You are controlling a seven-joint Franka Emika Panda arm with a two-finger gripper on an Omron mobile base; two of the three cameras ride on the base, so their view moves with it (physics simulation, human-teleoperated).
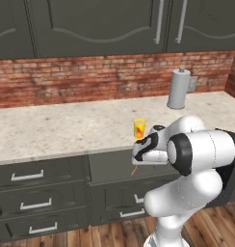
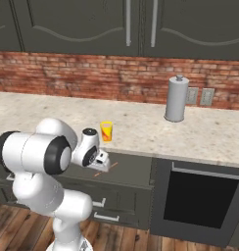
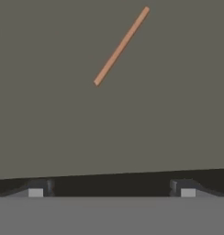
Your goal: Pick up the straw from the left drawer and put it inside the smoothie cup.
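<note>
The straw (image 3: 121, 46), a thin orange-brown stick, lies flat and slanted on the floor of the left drawer (image 3: 109, 128), which is pulled out below the counter edge (image 1: 112, 164). My gripper (image 3: 111, 192) hangs over the drawer, pointing down, open, with nothing between its fingertips (image 3: 36, 192). The straw sits ahead of the tips, apart from them. From the base views the hand (image 1: 147, 150) (image 2: 102, 161) hovers just above the drawer, with an end of the straw (image 1: 134, 170) (image 2: 99, 173) peeking out beneath it. The smoothie cup (image 1: 139, 128) (image 2: 106, 131), yellow with red markings, stands upright on the counter just behind the drawer.
A tall grey canister (image 1: 179, 89) (image 2: 176, 99) stands at the brick wall to the right. Drawers with silver bar handles (image 1: 28, 176) lie left of the open drawer. A dark appliance front (image 2: 200, 201) is at the right. Dark cabinets hang above.
</note>
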